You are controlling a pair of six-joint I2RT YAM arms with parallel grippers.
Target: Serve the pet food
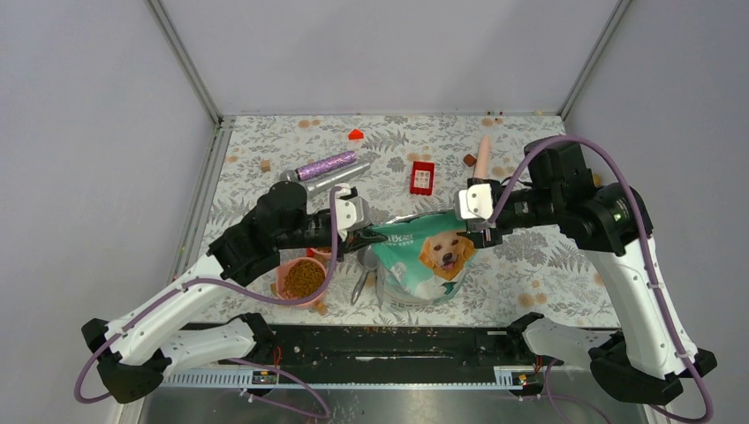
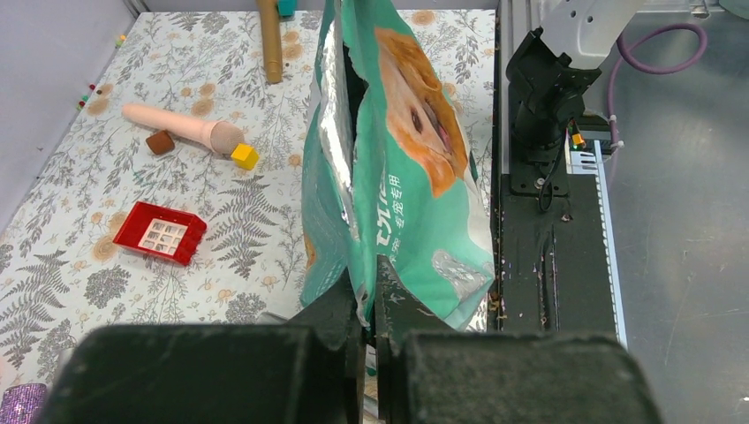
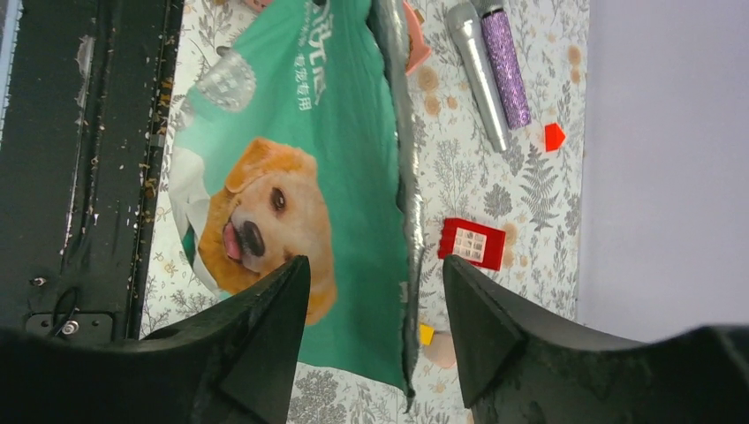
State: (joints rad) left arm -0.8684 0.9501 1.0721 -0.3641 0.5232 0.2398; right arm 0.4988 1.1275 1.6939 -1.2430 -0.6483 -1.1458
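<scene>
Two arms meet over a table covered with a pale cloth (image 1: 548, 256) printed with grey ferns and tan blossoms. It is closed in by plain lavender-grey walls (image 1: 389, 53) with metal posts at the corners. In the middle is the teal-green and silver pouch (image 1: 430, 258), held up by one edge. Nearer than the pouch, a black rail (image 1: 397, 340) runs along the table edge, dusted with brown crumbs.

The pouch's face shows a golden retriever in a tie, tongue out. Beside the dog is white lettering that I cannot read.

The left gripper (image 2: 369, 283) is pinched tight on the pouch's edge, with foil and green film squeezed between its black fingers. The right gripper (image 3: 375, 283) is at the pouch's opposite end with its fingers spread wide. The silver edge lies in line with the gap, and I see no grip there.

The pet food (image 1: 305, 276), small brown pellets, fills a pink bowl (image 1: 300, 303) just beside the pouch on the left arm's side, partly under that arm.

Beyond the pouch lie a red block (image 1: 422, 177), a purple glitter tube (image 1: 327, 164) beside a silver one (image 1: 331, 179), a pinkish stick (image 1: 482, 156) and a small red piece (image 1: 356, 134).
</scene>
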